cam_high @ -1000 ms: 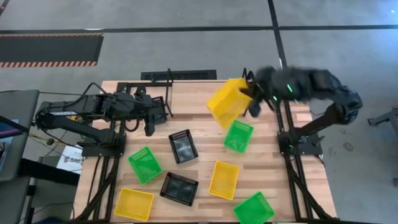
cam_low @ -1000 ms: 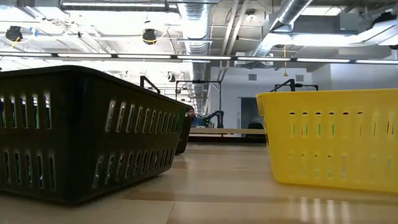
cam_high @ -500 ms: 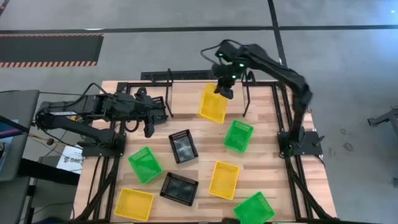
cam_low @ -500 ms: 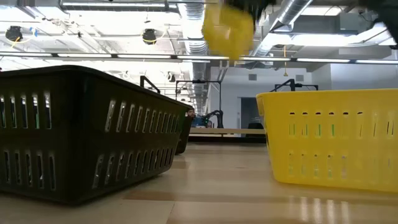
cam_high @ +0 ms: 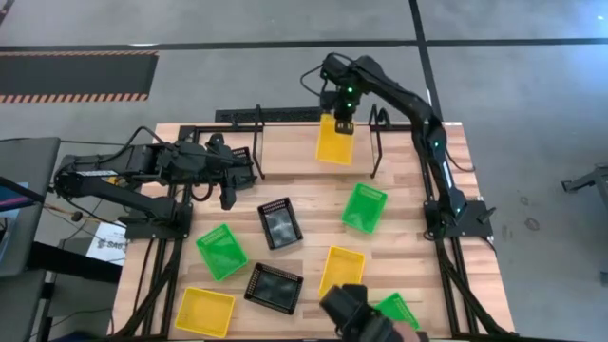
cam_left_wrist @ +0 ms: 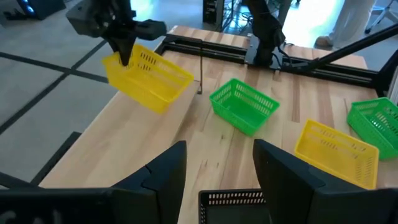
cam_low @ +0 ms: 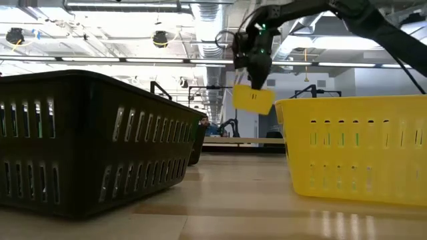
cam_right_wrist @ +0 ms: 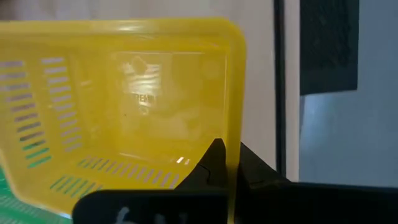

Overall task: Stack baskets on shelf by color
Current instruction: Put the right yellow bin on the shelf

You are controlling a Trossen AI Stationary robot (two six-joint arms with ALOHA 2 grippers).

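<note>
My right gripper (cam_high: 344, 122) is shut on a yellow basket (cam_high: 335, 142), which hangs over the table's far edge between the thin posts of the black shelf (cam_high: 375, 152). The basket also shows in the low view (cam_low: 252, 99) and in the left wrist view (cam_left_wrist: 149, 78). My left gripper (cam_high: 242, 169) hovers over the table's far left. A black basket's rim (cam_left_wrist: 230, 198) shows between its fingers. Loose on the table are green (cam_high: 364, 207), (cam_high: 220, 251), yellow (cam_high: 340, 271), (cam_high: 204, 312) and black (cam_high: 280, 223), (cam_high: 274, 288) baskets. My right gripper holds the yellow basket by the rim of one end wall (cam_right_wrist: 233, 149), one finger inside and one outside. The fingers come from above, pointing down. The basket hangs tilted below them, clear of the table. My left gripper holds nothing between its two part-open fingers. The black basket is on the table. The fingers do not touch it.
A dark shape (cam_high: 366, 318), perhaps a person's hand, reaches in at the near edge over a third green basket (cam_high: 399, 306). In the low view a black basket (cam_low: 93, 140) and a yellow basket (cam_low: 360, 147) stand close by. The arms' black base frames flank the table.
My right gripper has swung from the table's far right toward the far middle and sunk, tipping from near level to pointing down. The yellow basket has gone with it and now hangs by the shelf. A dark shape has come in over the near edge.
</note>
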